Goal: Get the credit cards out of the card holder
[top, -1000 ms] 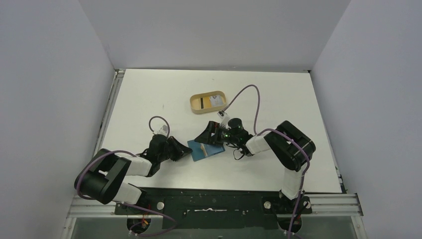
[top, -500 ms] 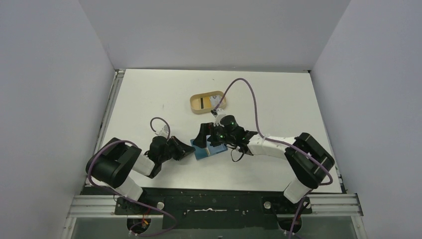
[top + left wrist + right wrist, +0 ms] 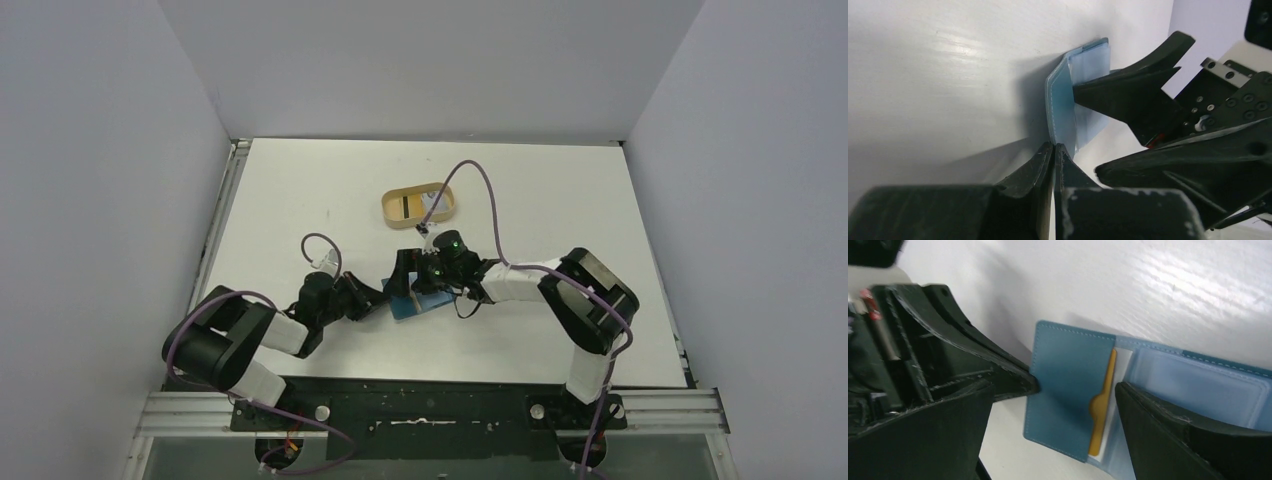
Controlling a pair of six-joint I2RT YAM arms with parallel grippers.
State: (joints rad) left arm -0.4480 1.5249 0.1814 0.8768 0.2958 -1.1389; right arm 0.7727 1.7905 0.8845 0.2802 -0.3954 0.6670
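Overhead plus two wrist views.
From above, one camera takes the white desk (image 3: 560,200); both wrist cameras look closely at the teal-blue folding card holder (image 3: 1070,375) from opposite sides.

A tan oval tray (image 3: 386,210) sits on the white table (image 3: 560,190) just beyond the right gripper (image 3: 408,284), on its far side and apart from it. A metal rail (image 3: 222,215) runs along the table's edge well to that gripper's left — plain grey walls (image 3: 420,60) stand behind and at both sides.
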